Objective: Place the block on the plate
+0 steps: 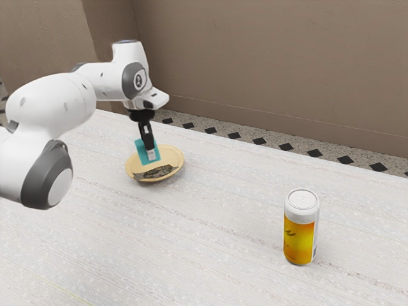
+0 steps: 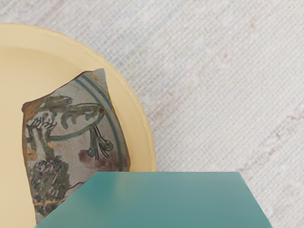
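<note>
Brown wall (image 1: 274, 64) behind, tiled floor (image 1: 245, 137) at its foot, pale desk (image 1: 210, 255) in front. Claw (image 1: 151, 155) gripping block (image 1: 140, 151) between its fingers, block held over plate (image 1: 181, 156), presumably for lowering. Shard (image 2: 71, 123) lies on plate, toward rim, taking up landing room. In wrist view, block overlaps shard and rim; likely needs small shift toward bare middle before release, else may tip on shard or slide off edge. Can (image 1: 301, 233) upright, well apart, no part in job
</note>
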Available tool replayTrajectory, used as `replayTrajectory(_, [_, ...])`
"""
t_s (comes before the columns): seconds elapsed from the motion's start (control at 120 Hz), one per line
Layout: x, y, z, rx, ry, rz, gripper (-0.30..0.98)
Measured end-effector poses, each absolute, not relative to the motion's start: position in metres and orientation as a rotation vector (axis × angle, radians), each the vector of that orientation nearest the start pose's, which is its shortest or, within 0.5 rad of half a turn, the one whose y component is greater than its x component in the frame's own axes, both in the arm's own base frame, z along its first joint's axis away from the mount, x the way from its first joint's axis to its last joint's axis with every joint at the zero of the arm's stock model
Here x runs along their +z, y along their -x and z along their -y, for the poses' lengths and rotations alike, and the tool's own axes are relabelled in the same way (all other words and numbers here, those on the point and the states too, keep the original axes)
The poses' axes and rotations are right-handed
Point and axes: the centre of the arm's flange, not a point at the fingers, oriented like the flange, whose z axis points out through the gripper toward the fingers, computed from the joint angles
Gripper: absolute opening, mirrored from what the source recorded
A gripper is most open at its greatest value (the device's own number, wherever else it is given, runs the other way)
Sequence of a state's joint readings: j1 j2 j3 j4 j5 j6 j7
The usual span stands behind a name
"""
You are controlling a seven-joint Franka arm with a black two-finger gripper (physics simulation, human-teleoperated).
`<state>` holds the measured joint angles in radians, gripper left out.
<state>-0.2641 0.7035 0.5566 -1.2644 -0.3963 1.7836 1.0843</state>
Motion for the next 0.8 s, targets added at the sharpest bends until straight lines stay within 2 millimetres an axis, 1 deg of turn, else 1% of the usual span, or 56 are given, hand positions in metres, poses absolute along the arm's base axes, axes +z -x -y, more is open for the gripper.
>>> replayTrajectory(0.242, [0.366,-0.714,-0.099,0.088,2.99,-1.201,0.41])
replayTrajectory(0.475, [0.364,-0.707,-0.133,0.081,3.009,-1.154,0.41])
replayTrajectory(0.567, [0.365,-0.708,-0.142,0.072,3.005,-1.147,0.41])
replayTrajectory(0.667, [0.363,-0.716,-0.14,0.071,2.985,-1.166,0.4])
replayTrajectory(0.8, [0.364,-0.734,-0.122,0.074,2.94,-1.227,0.41])
